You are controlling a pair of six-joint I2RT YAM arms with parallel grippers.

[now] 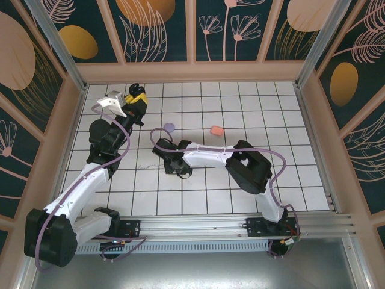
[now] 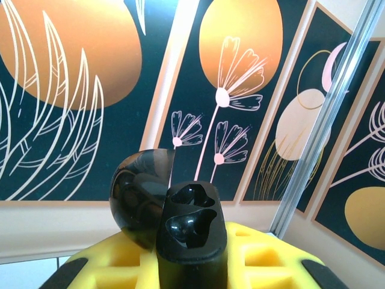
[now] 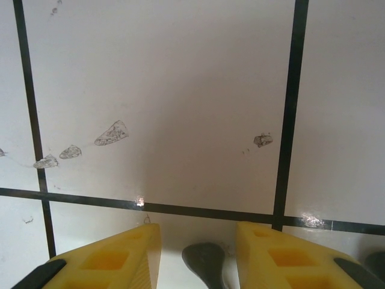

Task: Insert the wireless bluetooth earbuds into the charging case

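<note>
While you watch from above, you get a white counter gridded in black lines, boxed in by teal wall panels with orange ovals and pale flower outlines. The tile under the right wrist camera carries grey scuffs.

Your count:
- Two arms.
- One charging case: black, lid open, both wells empty, raised at back left, pinched by the left fingers.
- Two black earbuds, one partly in view beyond the right-hand finger, the other lying on the tile between the right fingers, which stand spread with a gap on each side.
- One lilac piece and one salmon-pink piece, mid-counter and well apart. You can't tell case from earbud there.
</note>
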